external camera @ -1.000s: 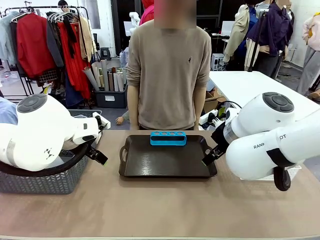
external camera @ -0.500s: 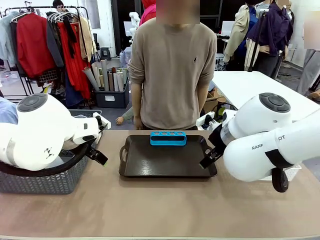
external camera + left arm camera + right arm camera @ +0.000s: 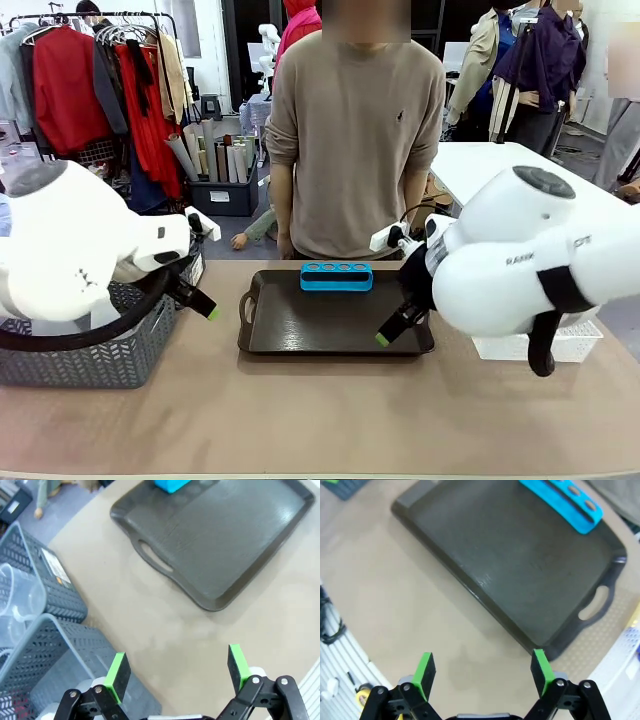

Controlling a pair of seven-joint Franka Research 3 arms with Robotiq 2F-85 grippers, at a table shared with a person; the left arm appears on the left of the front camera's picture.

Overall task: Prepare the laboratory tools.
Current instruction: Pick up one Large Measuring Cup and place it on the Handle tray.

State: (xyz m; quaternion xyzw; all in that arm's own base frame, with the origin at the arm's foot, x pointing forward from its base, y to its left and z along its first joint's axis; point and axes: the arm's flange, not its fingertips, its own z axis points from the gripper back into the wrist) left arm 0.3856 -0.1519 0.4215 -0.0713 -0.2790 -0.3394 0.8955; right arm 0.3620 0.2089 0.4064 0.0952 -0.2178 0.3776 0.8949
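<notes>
Poising left hand (image 3: 177, 672) by grey basket (image 3: 90, 360), right hand (image 3: 482, 670) by tray (image 3: 320, 325), both wide open and empty, we judge the blue rack (image 3: 336, 277) stands ready for filling.

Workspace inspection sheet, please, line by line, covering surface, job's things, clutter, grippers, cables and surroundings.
Surface: tan table, dark tray at its middle.
Job's things: blue rack on the tray's far edge, holes empty; clear beaker inside a grey basket.
Clutter: grey basket at the robot's left, white mesh basket at its right.
Grippers: left gripper jaws open, empty, over bare table; right gripper jaws open, empty, beside the tray's right end.
Cables: black cable loops under the left arm.
Surroundings: person standing at the far side; clothes rack behind.
</notes>
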